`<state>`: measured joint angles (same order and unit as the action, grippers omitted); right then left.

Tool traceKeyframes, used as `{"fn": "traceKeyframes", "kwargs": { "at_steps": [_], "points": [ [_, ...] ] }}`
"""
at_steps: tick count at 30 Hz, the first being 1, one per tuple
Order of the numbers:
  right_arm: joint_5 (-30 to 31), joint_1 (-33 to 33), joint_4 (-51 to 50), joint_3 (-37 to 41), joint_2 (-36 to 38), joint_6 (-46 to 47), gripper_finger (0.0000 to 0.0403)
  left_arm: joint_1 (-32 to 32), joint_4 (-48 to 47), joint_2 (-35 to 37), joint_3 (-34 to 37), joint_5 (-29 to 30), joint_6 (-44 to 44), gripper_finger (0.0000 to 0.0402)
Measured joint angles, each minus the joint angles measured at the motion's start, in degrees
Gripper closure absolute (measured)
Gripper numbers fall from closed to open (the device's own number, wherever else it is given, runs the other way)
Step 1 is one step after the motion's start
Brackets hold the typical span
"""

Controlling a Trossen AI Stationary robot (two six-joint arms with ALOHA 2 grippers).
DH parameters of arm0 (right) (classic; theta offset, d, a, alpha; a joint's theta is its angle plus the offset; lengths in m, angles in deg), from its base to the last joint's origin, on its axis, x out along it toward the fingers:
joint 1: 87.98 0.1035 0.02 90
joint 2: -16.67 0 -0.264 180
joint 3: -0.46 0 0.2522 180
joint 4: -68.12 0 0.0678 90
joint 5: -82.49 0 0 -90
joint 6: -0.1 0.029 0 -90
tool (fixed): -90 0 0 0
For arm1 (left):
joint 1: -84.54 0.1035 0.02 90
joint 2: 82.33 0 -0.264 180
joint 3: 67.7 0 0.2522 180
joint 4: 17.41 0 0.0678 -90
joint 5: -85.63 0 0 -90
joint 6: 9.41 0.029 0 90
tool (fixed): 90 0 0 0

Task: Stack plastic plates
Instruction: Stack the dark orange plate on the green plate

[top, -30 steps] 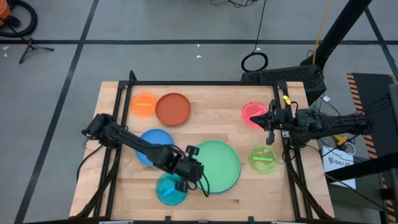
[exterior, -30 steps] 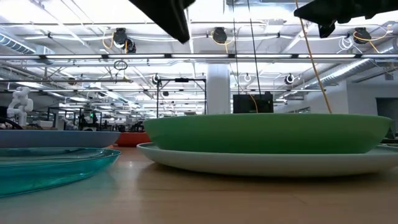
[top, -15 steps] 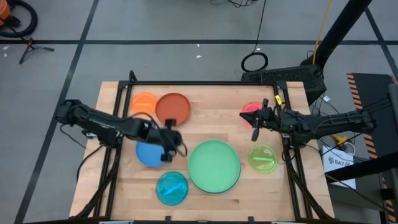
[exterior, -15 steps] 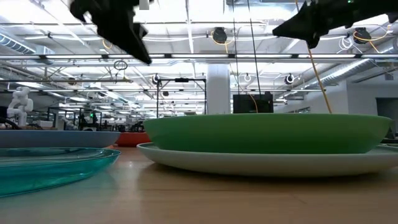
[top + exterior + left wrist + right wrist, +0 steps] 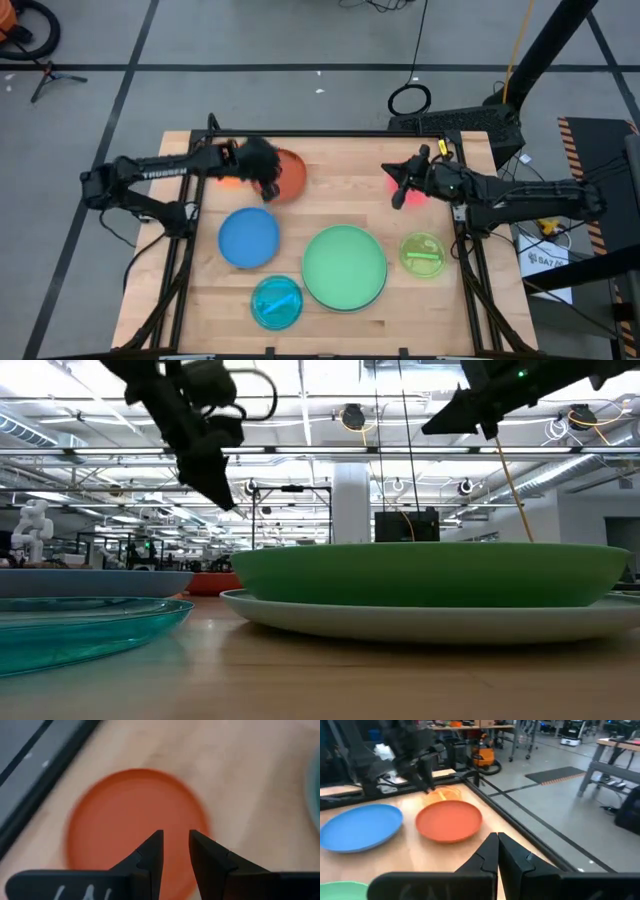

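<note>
My left gripper (image 5: pixel 268 180) hovers over the rust-brown plate (image 5: pixel 135 820), which lies flat near the far edge; its fingers stand slightly apart (image 5: pixel 175 837) with nothing between them. The orange plate (image 5: pixel 228 172) lies beside it, partly under the arm. My right gripper (image 5: pixel 400 188), shut (image 5: pixel 496 841) and holding nothing, hangs above the pink plate (image 5: pixel 408 186). The green plate (image 5: pixel 345 265) rests inside a pale blue plate (image 5: pixel 430 624). The blue plate (image 5: pixel 248 238), the cyan plate (image 5: pixel 276 302) and the lime plate (image 5: pixel 423 254) each lie alone on the table.
A black frame (image 5: pixel 330 133) runs along the wooden table's far edge and down its sides. Bare wood shows in the far middle between the rust-brown and pink plates (image 5: pixel 345 175).
My left gripper has swept from between the cyan and green plates near the front edge, over the blue plate, to above the rust-brown plate at the far left, rolling as it went. My right gripper has moved toward the table's left, over the pink plate. No plate has moved.
</note>
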<state>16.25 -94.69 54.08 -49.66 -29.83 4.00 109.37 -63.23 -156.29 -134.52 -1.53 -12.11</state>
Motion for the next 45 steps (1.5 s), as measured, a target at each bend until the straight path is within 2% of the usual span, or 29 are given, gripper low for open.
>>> {"fn": "traceKeyframes", "kwargs": {
  "at_steps": [5,7,10,13,16,31,45],
  "points": [
    [0.0,-1.9,-0.1,-1.9,-1.1,-1.6,0.0403,11.5,-0.2,-1.9,0.0,-0.7,-0.2,0.0303],
    [0.0,-2.4,0.0,-2.6,-1.2,-2.1,0.0403,15.2,-0.1,-3.2,-0.1,-3.1,0.3,0.0303],
    [0.0,-2.8,0.1,-3.3,-1.2,-3.1,0.0403,19.1,-1.3,-6.7,-0.9,-7.4,1.5,0.0303],
    [0.0,-3.2,0.1,-3.5,-1.1,-3.9,0.0403,21.2,-2.0,-10.5,-2.9,-8.0,2.2,0.0303],
    [0.0,-3.8,0.1,-3.5,-1.0,-4.6,0.0403,22.1,-4.8,-13.8,-4.7,-7.9,3.8,0.0303],
    [0.0,-5.0,-0.2,-3.5,-1.0,-6.6,0.0403,23.8,-6.0,-23.7,-12.1,-7.8,9.6,0.0303],
    [0.0,-5.0,-0.4,-3.5,-1.0,-7.2,0.0403,24.9,-5.9,-25.2,-12.3,-6.2,9.7,0.0302]
  ]
}}
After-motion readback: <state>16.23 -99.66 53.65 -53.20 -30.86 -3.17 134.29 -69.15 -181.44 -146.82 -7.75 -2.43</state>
